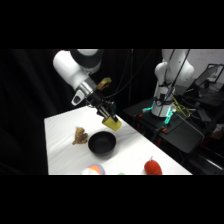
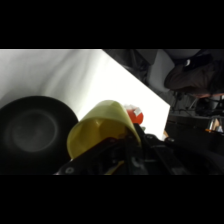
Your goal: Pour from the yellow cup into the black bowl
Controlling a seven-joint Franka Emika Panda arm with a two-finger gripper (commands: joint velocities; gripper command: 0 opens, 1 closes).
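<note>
Gripping the small mustard-yellow tumbler-shaped cup (image 1: 112,123), your gripper (image 1: 108,117) has its fingers closed on the cup's wall at the rim, carried in the air and tipped with its mouth facing up and its base lower, near the wide, glossy black round bowl (image 1: 102,143). You're holding it just above and beside the bowl's far rim, which I judge suits a pour. From the wrist, the cup (image 2: 102,131) sits right beside the bowl (image 2: 32,135). Further out on the white table (image 1: 62,150): a tan lumpy object (image 1: 79,135), a red round object (image 1: 153,167), a multicoloured ball (image 1: 94,170).
</note>
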